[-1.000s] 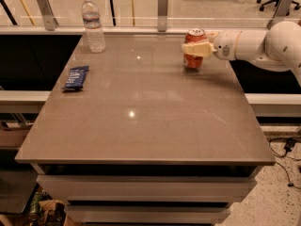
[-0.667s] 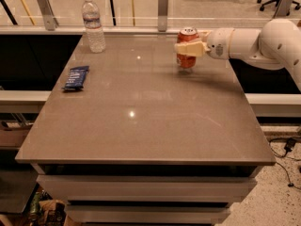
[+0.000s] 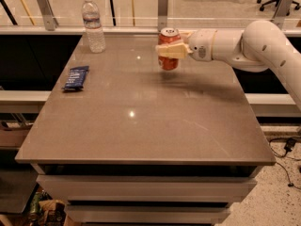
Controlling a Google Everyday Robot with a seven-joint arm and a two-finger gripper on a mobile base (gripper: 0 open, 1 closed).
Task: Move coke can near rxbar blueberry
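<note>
Well off to the side of the rxbar blueberry (image 3: 76, 77), toward the far edge of the table (image 3: 141, 126), the tool (image 3: 165, 51) is clamped across the middle of the coke can (image 3: 168, 63). One pale finger shows across the front of the can. The can looks slightly tilted and seems to ride just clear of the surface, with a soft shadow under it, though I cannot be sure of the gap. Change over the last second: the can and tool have travelled sideways toward the rxbar blueberry, a steady shift at about the same height, with the white arm (image 3: 254, 41) reaching further in over the table. The rxbar blueberry has not moved; it lies flat near the table edge. A water bottle (image 3: 93, 25) stands beyond the rxbar blueberry, at the far corner, also unmoved. Reading: the grasp is done and the carry is under way, but the can is well apart from the rxbar blueberry, with open table between them. Most of the travel remains, then a set-down just beside the wrapper without nudging it.
</note>
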